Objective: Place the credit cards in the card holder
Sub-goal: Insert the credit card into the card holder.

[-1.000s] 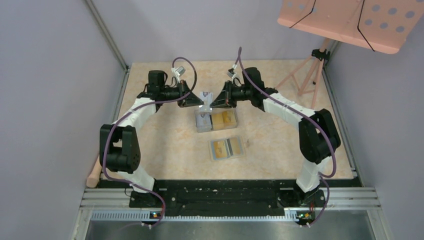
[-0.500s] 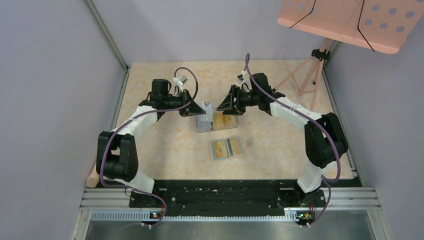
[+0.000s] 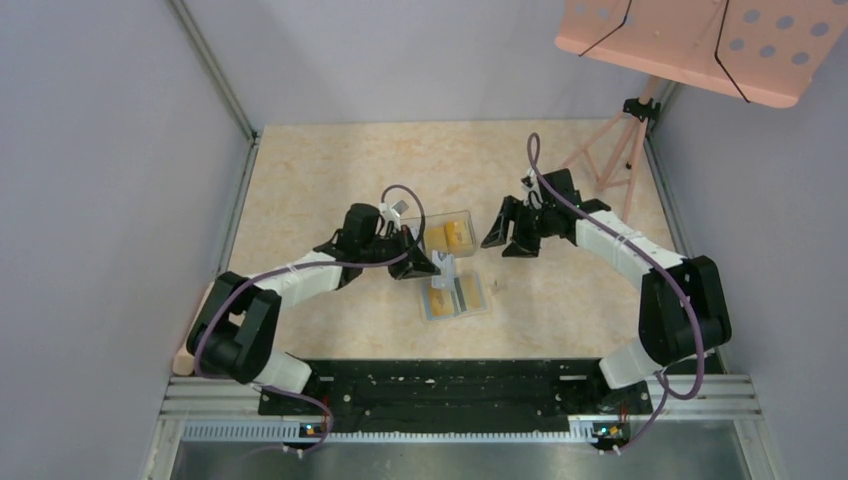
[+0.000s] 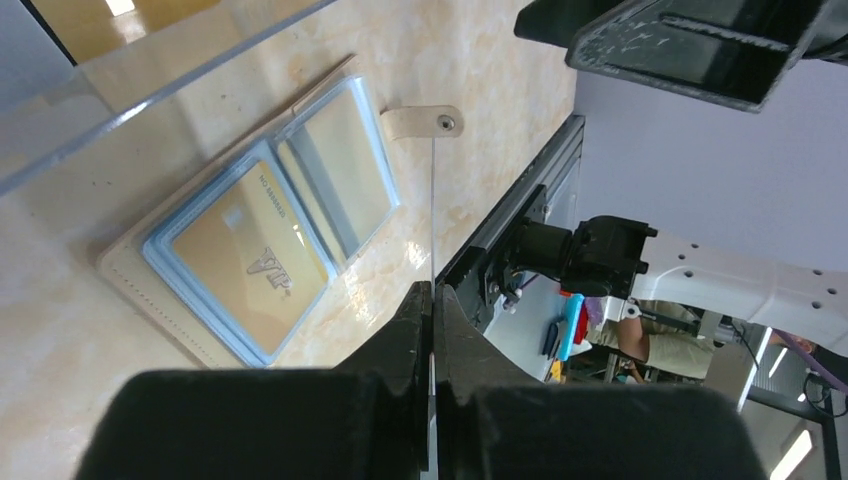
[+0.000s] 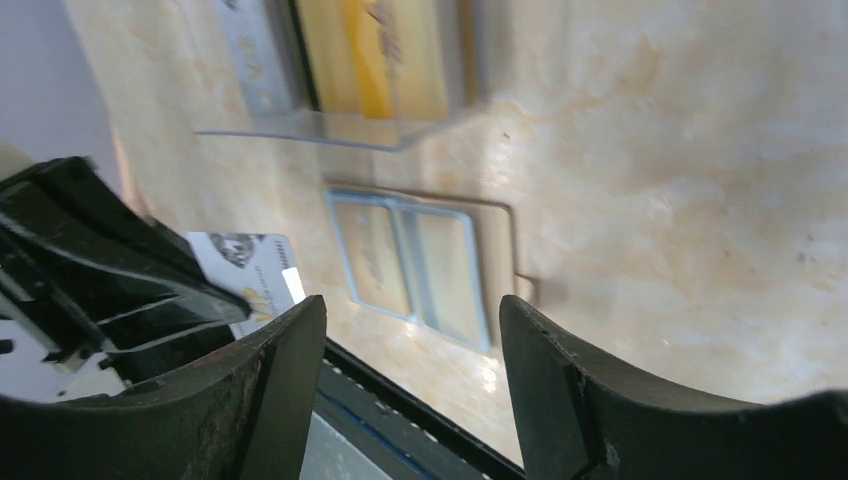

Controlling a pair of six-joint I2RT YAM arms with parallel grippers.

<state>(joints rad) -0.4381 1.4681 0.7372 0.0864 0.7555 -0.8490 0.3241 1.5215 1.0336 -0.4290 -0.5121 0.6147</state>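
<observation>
Card pinched in left pincer, partly hidden

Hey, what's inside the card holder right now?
One gold card shows in one half of the open card holder; the other pocket holds a card too. Anything tucked beneath that card is hidden. The left pincer grips another card edge-on, not inside.

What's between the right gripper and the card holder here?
Only bare table. The top view shows an unbroken stretch from the open right gripper to the card holder, and the right wrist view shows nothing there either.
</observation>
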